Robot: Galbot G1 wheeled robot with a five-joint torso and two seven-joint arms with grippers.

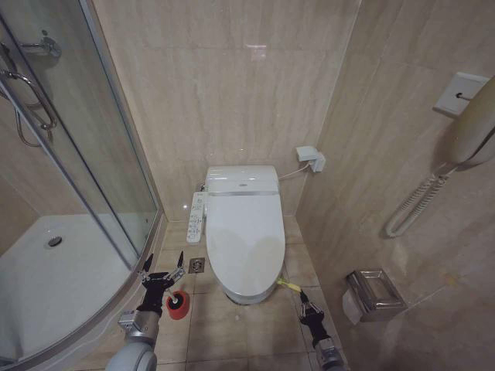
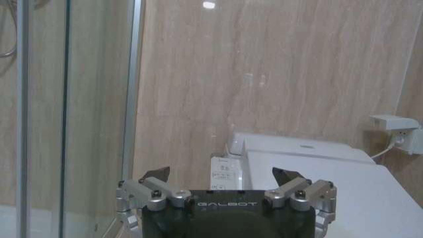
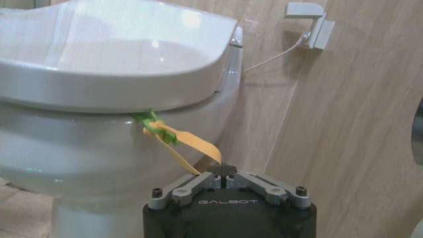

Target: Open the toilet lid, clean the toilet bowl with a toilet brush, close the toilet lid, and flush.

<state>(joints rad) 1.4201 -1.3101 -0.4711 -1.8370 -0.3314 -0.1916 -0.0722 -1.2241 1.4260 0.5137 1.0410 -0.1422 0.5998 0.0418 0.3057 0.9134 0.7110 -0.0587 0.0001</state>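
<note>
The toilet lid (image 1: 244, 236) lies flat and closed over the toilet bowl (image 3: 79, 148), hiding the bowl's inside. A green-and-yellow strap (image 3: 180, 141) hangs from the lid's front rim. My right gripper (image 3: 223, 172) is shut on the strap's yellow end, low at the toilet's front right (image 1: 306, 298). The toilet brush (image 1: 178, 304) shows as a red round base with a black centre on the floor left of the toilet. My left gripper (image 1: 162, 265) hovers open just above and left of it, its fingers (image 2: 158, 174) spread wide with nothing between them.
A curved glass shower screen (image 1: 93, 154) and white shower tray (image 1: 46, 286) stand on the left. A control panel (image 1: 196, 216) hangs at the toilet's left side, above a floor drain (image 1: 196, 265). The right wall carries a paper holder (image 1: 375, 292), handset (image 1: 472, 124) and socket (image 1: 311, 157).
</note>
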